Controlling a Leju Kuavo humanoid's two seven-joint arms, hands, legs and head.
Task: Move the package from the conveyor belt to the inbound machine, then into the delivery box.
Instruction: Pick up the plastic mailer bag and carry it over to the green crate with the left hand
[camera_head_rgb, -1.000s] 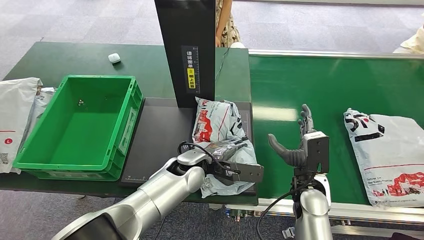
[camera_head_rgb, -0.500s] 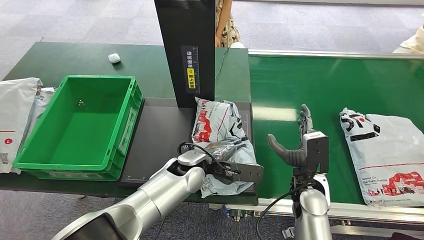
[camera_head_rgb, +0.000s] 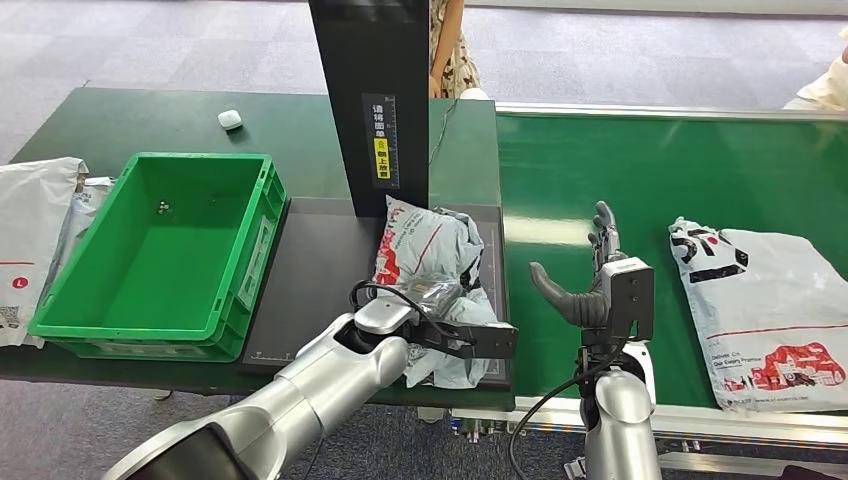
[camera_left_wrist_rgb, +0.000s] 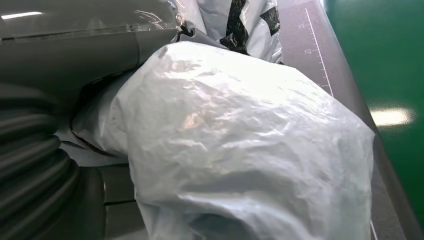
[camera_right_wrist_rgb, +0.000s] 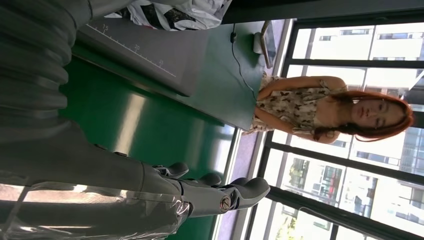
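Left hand grips the crumpled white plastic package, now bunching and lifting off the dark flat inbound machine plate — green plastic delivery box next, I'd say; right hand idles open over the belt.

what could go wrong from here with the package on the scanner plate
The left robot hand grips only crumpled film of the package, so the slick bag may slip when lifted. The green delivery box has a raised rim, and a sagging bag could catch on it. The next package on the conveyor belt lies close to the open right robot hand.
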